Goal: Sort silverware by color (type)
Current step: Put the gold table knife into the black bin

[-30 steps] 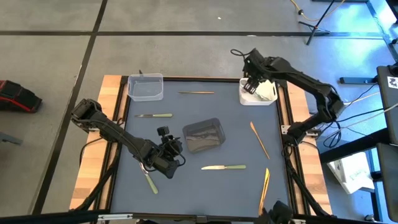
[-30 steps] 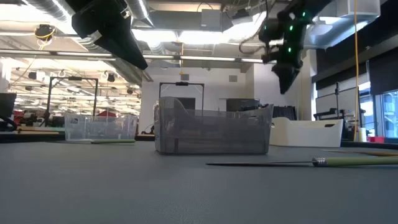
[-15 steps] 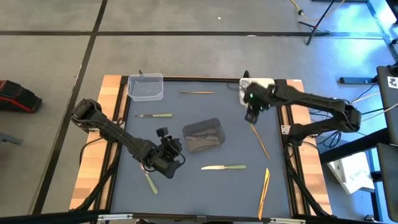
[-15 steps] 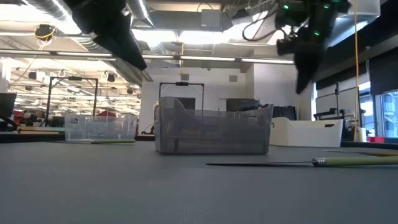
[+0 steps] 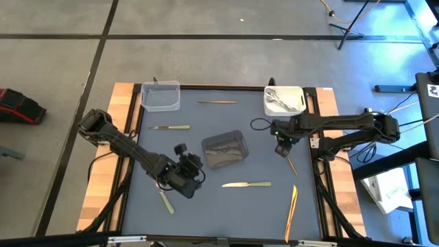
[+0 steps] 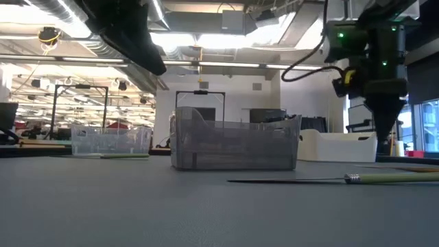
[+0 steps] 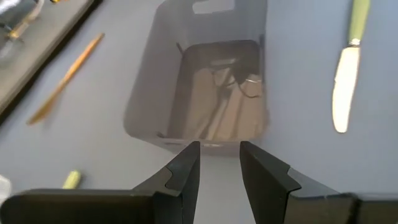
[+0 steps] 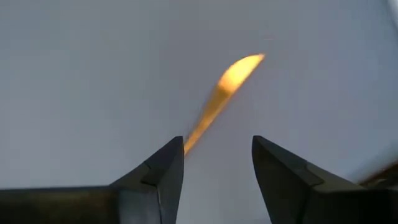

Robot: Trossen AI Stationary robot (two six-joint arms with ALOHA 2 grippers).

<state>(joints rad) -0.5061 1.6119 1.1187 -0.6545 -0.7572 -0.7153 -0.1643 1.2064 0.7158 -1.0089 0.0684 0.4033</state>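
hovering above a gold utensil (image 5: 287, 155) near the table's right edge, the right gripper (image 5: 282, 149) has its fingers apart, holding nothing. the left gripper (image 5: 195, 175), also open and empty, sits beside the dark grey tub (image 5: 224, 149) at mid-table. silver spoons (image 5: 280, 100) lie in the white tub (image 5: 300, 108). green-handled knives (image 5: 247, 184) and other gold pieces (image 5: 217, 102) lie scattered on the mat.

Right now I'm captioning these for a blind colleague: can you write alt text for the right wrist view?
The right gripper hangs open over the grey table, its two dark fingers either side of a blurred gold utensil lying on the table.
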